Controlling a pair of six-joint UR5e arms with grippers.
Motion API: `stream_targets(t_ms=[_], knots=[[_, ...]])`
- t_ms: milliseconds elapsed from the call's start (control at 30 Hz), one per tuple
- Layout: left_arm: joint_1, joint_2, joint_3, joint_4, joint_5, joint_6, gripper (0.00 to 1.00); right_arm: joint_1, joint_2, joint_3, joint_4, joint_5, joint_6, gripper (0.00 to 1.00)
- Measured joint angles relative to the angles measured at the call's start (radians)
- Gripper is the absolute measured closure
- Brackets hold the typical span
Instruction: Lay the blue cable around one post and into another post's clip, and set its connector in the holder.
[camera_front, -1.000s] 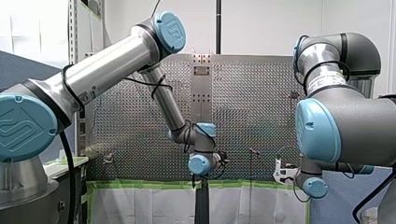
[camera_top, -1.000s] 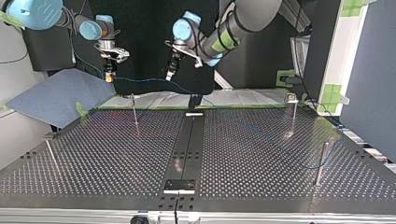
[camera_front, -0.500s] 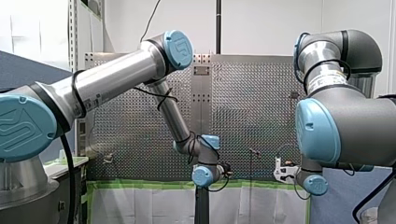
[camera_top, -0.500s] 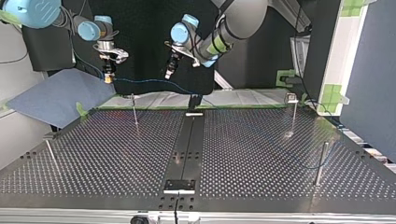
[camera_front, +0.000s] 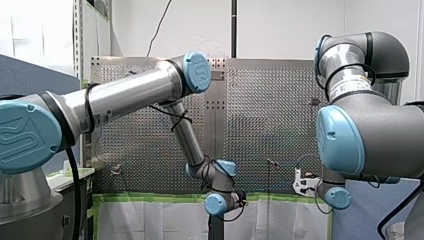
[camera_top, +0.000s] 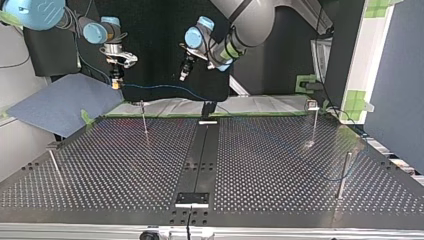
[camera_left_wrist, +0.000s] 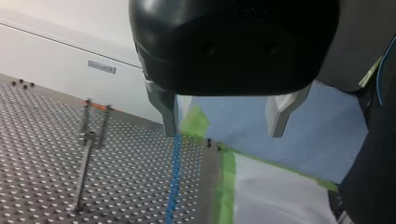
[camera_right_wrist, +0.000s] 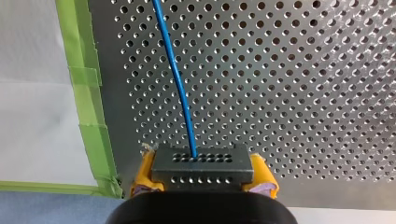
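Seen in the top view, over the far edge of the counter (camera_top: 125, 165) toward its left corner, my right gripper (camera_top: 117, 81) hangs fingers-down. Its yellow pads (camera_right_wrist: 144, 175) are clamped on the grey connector (camera_right_wrist: 201, 169). From the connector the blue cable (camera_top: 155, 87) sags rightward in the air and passes below my left gripper (camera_top: 183, 76), whose metal fingers (camera_left_wrist: 164, 109) stand apart, holding nothing. Farther right the cable crosses the counter toward the post (camera_top: 342, 172) near the right edge; I cannot tell whether it touches that post.
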Motion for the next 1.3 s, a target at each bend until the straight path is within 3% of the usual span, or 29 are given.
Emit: stream_targets(t_ms=[400, 667, 1033, 1300], knots=[[0.003, -0.099, 0.040, -0.009, 0.004, -0.026, 0.07, 0.000, 0.000, 0.001, 0.006, 0.000, 0.001, 1.00], [0.012, -0.156, 0.078, -0.035, 0.002, -0.016, 0.07, 0.000, 0.000, 0.001, 0.006, 0.000, 0.005, 1.00], [0.009, -0.086, 0.077, -0.096, -0.021, 0.006, 0.07, 0.000, 0.000, 0.000, 0.005, 0.001, 0.009, 1.00], [0.017, -0.041, 0.077, -0.104, -0.032, 0.009, 0.07, 0.000, 0.000, 0.001, 0.006, 0.000, 0.009, 1.00]])
